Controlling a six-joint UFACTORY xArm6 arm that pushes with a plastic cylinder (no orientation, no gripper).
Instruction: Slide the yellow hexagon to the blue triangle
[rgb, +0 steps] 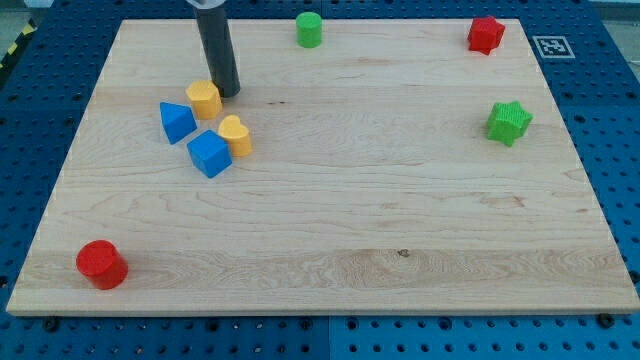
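Note:
The yellow hexagon (204, 99) lies on the wooden board (330, 230) at the upper left. The blue triangle (176, 121) sits just to its lower left, nearly touching it. My tip (229, 93) is at the hexagon's right side, touching or almost touching it. The rod rises from there to the view's top edge.
A blue cube (209, 153) and a yellow heart-shaped block (236, 135) lie just below the hexagon. A red cylinder (101, 264) is at the lower left. A green cylinder (309, 29) is at the top, a red block (486, 34) at the top right, a green star (509, 122) at the right.

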